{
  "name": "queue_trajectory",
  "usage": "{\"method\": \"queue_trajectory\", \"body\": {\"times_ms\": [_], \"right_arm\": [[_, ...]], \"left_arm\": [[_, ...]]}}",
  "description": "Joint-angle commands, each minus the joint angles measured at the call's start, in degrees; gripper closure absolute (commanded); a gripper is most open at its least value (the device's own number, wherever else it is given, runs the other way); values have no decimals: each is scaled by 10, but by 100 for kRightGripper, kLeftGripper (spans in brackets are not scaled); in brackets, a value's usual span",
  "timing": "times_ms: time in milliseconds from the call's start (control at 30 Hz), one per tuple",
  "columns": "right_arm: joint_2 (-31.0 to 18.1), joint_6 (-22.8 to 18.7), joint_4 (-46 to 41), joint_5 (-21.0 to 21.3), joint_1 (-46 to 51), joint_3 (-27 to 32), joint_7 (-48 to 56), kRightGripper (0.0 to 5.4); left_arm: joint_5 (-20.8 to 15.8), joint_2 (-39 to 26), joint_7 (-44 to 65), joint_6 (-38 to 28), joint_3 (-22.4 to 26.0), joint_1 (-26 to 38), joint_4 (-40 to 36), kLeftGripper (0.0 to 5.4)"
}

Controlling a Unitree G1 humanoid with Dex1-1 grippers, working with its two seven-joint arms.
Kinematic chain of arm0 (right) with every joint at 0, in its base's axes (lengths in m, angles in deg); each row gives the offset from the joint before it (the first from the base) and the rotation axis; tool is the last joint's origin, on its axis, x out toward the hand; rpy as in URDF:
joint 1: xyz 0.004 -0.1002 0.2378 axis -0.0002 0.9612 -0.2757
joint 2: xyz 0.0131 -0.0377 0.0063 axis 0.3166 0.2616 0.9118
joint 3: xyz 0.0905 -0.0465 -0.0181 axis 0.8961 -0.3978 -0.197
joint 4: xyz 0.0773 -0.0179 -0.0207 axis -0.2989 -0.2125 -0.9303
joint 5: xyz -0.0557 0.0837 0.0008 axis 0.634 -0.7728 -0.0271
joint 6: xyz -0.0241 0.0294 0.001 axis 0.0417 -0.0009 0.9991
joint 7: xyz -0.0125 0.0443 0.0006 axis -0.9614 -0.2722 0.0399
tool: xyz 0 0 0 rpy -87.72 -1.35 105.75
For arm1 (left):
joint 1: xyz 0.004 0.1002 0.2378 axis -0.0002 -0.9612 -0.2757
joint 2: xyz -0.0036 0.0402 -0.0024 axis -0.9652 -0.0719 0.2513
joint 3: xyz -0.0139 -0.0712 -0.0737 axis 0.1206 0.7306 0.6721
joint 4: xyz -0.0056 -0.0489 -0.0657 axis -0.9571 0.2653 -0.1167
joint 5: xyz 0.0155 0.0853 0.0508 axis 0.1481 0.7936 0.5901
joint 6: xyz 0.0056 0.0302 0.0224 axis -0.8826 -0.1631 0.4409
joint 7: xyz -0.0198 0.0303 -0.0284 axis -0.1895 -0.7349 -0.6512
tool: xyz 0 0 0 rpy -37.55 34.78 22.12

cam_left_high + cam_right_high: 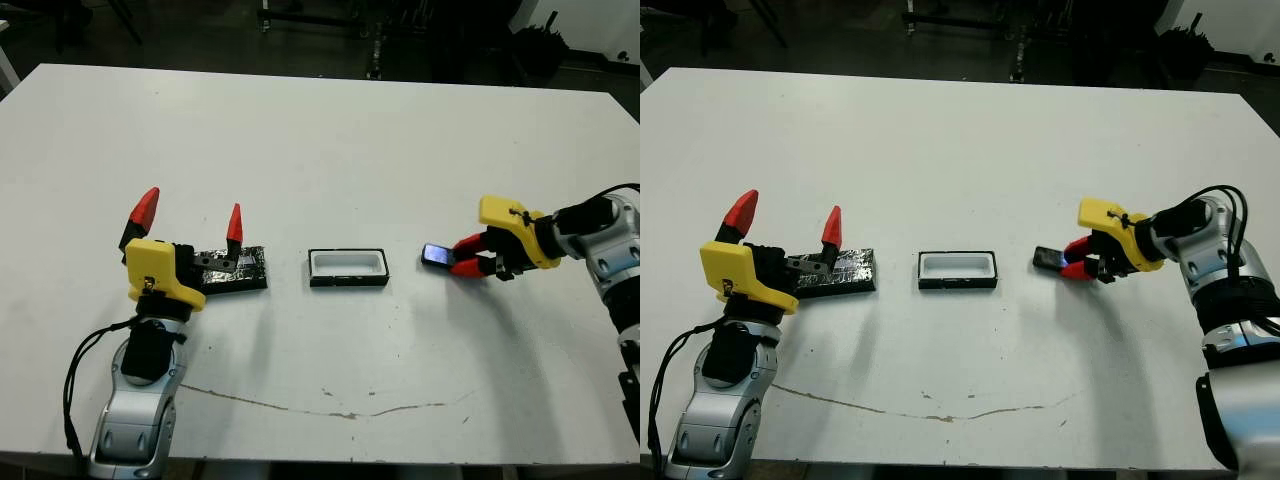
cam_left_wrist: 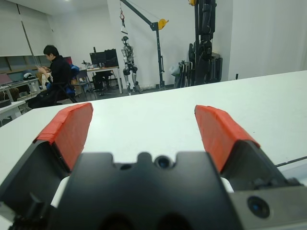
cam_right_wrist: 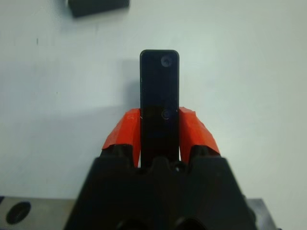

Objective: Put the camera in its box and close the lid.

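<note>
The box (image 1: 348, 268) sits open near the middle of the white desk (image 1: 330, 140), its white lining and oblong hollow facing up with nothing in it. I'll place everything else from that box.

To the box's right, a short way off, the right pincer (image 1: 462, 261) lies low over the desk with its two red fingers (image 3: 195, 132) clamped on the sides of the camera (image 3: 159, 96). The black bar juts out past the fingertips toward the box, its free end near the box's right end but not touching it. From the right wrist view the bar runs straight out between the fingers, and a dark corner of the box shows beyond it.

To the box's left, just beside it but apart, the lid (image 1: 240, 271) lies flat on the desk, glossy and black. The left pincer (image 1: 190, 218) stands over the lid's left part, fingers pointing nearly level across the desk and spread wide, holding nothing.

Beyond the desk, in the left wrist view, a person (image 2: 53, 76) sits at a far workstation.
</note>
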Motion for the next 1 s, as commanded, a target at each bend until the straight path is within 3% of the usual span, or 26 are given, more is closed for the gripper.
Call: {"method": "queue_trajectory", "body": {"times_ms": [33, 167, 467, 700, 1000], "right_arm": [[9, 8, 1, -6, -34, 3, 2, 373], [25, -10, 12, -17, -63, 4, 19, 373], [72, -95, 46, -41, -123, 4, 65, 373], [118, -45, 91, -36, -127, 1, 64, 373], [160, -67, 51, -36, -115, -13, 65, 373]], "left_arm": [[0, -2, 0, 4, 1, -2, 0, 0], [5, -2, -3, 2, 1, -2, 1, 0], [-1, 0, 1, 3, 2, -1, 2, 0], [1, -2, 1, 6, 0, -2, -1, 0], [2, -3, 0, 8, 1, -1, -3, 0]]}}
